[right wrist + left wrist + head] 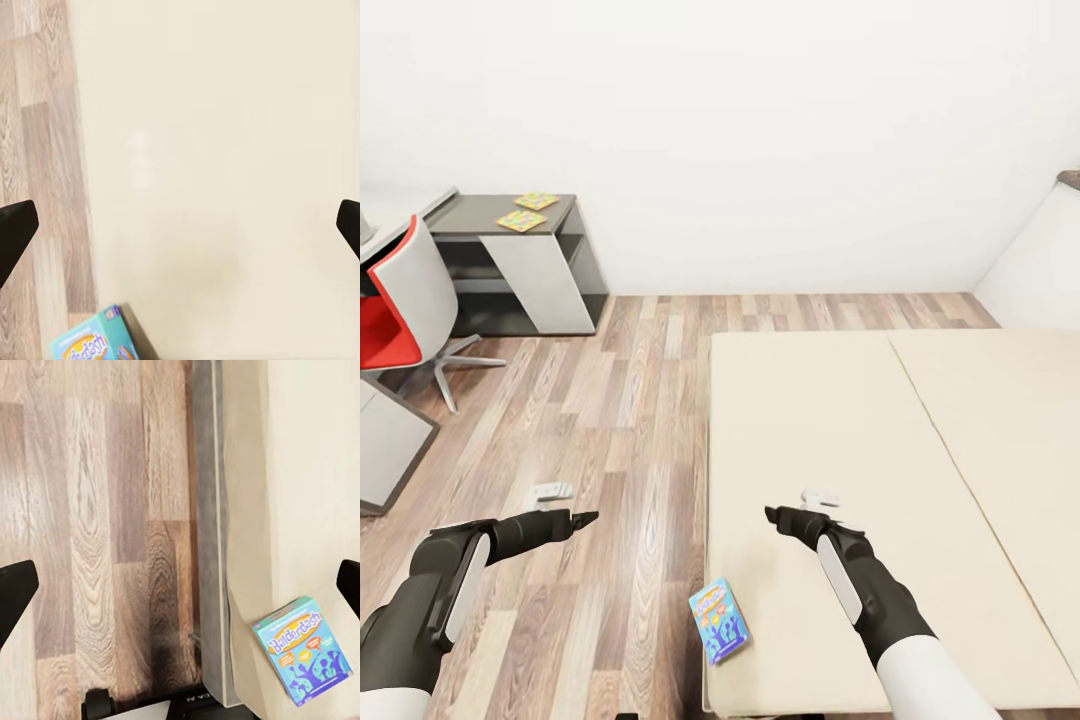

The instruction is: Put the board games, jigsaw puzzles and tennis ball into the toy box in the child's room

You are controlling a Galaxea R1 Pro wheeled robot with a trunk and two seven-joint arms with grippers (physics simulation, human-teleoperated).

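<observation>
Head view: fetching the blue game (719,620) from the bed (880,450).
It lies at the bed's near-left corner; both the left gripper (582,519) and right gripper (773,514) hang released and empty. Next, I judge, lower one onto it, then carry it to the worktop (480,215) with the puzzles (528,211).

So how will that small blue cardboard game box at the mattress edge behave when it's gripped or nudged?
The small blue cardboard game box looks flat and rigid, so it probably won't flop. It lies right at the corner of the cream mattress, so a sideways nudge could tip it onto the wooden floor. Its printed faces look smooth, possibly slippery.
</observation>
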